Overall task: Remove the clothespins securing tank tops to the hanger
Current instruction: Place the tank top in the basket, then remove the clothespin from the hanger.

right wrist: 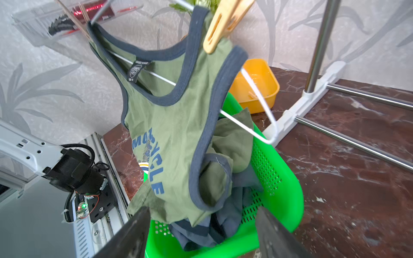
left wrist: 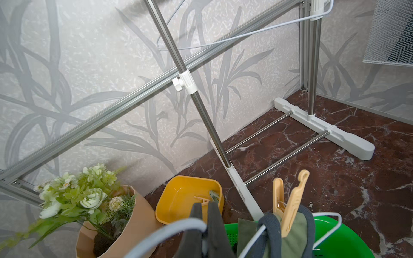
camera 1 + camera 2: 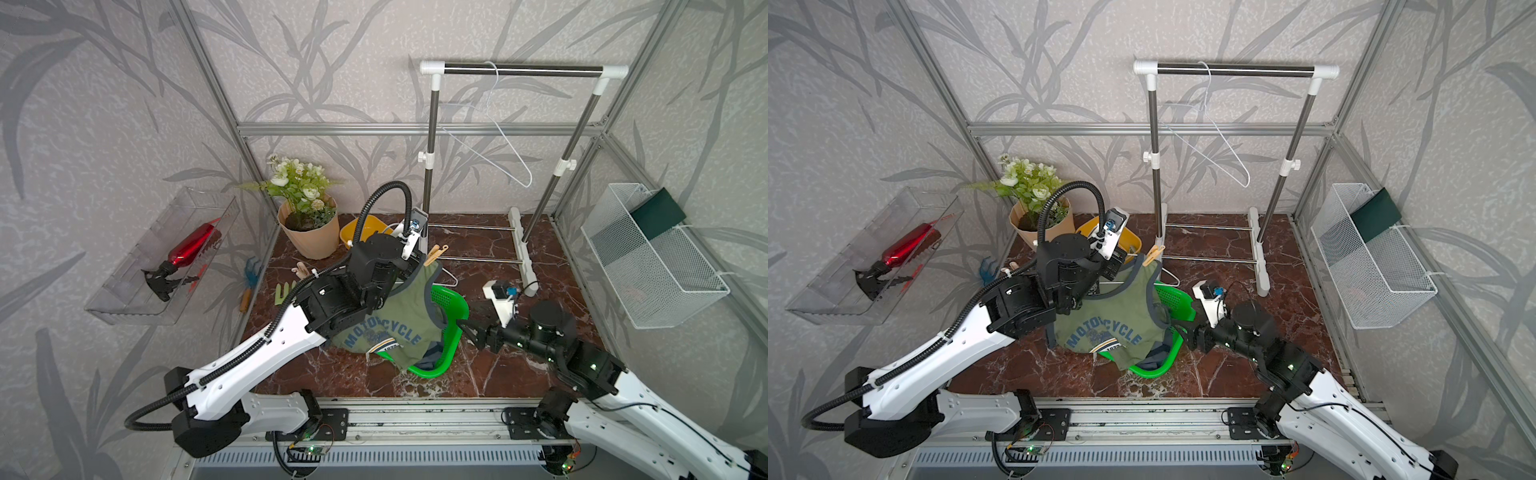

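Observation:
My left gripper [image 2: 204,206] is shut on the hook of a white wire hanger [image 2: 169,232], holding it up over a green basket [image 3: 451,303]. An olive-green tank top [image 3: 399,320] with "MOTORCYCLE" lettering hangs from that hanger. A tan clothespin [image 2: 288,205] clips its one strap to the wire, and shows in both top views [image 3: 436,254] [image 3: 1152,254]. A slate-blue tank top [image 1: 223,223] lies crumpled in the basket. My right gripper [image 1: 203,234] is open just right of the basket [image 3: 464,330], with nothing between its fingers.
A yellow bin [image 2: 178,201] behind the basket holds a loose clothespin [image 2: 202,198]. Another clothespin clips the olive-green tank top's other strap to the held hanger. A clothes rack [image 3: 523,70] with an empty hanger [image 3: 494,129] stands at the back. A wire basket [image 3: 648,257] hangs on the right wall.

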Tool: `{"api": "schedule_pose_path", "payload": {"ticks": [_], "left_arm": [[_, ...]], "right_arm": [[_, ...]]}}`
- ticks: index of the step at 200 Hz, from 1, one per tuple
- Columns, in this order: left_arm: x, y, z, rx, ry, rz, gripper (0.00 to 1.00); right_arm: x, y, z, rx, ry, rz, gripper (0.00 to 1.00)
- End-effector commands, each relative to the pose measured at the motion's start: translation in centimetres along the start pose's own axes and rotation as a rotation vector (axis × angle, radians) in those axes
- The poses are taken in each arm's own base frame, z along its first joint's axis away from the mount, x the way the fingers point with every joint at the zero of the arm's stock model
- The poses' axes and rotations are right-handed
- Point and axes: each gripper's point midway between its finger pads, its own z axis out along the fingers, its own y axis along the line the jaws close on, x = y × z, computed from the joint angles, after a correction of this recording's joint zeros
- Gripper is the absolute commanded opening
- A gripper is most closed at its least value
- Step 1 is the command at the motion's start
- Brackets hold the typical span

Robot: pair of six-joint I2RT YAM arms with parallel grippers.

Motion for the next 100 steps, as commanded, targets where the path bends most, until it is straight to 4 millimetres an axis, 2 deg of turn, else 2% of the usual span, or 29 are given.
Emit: {"api": "schedule_pose_path", "payload": {"ticks": [1,20,50,76,100], "left_arm": [[-1.0,-1.2,-1.0,0.127,-0.038,-0.09,0.0],[-0.3,-2.8,-0.4,0.212,0.001,-0.089,0.0],[0.2,-4.8,-0.4,0.317,0.032,-0.094,0.0],[0.7,-4.9,-0.5,0.331,0.05,-0.082,0.0],[0.7,-4.5,-0.5,0.325,0.044,-0.094,0.0]], "right_arm": [[0.6,-1.0,-1.6,0.028,0.019,0.014,0.81],[-2.0,-0.5,-2.0,-0.053,-0.054,0.029,0.84],[-6.3,-0.5,-1.1,-0.214,-0.139,0.08,0.87],[-9.8,-0.8,-1.0,-0.348,-0.237,0.109,0.87],[-10.9,-0.1,0.2,-0.498,-0.239,0.15,0.89]]}}
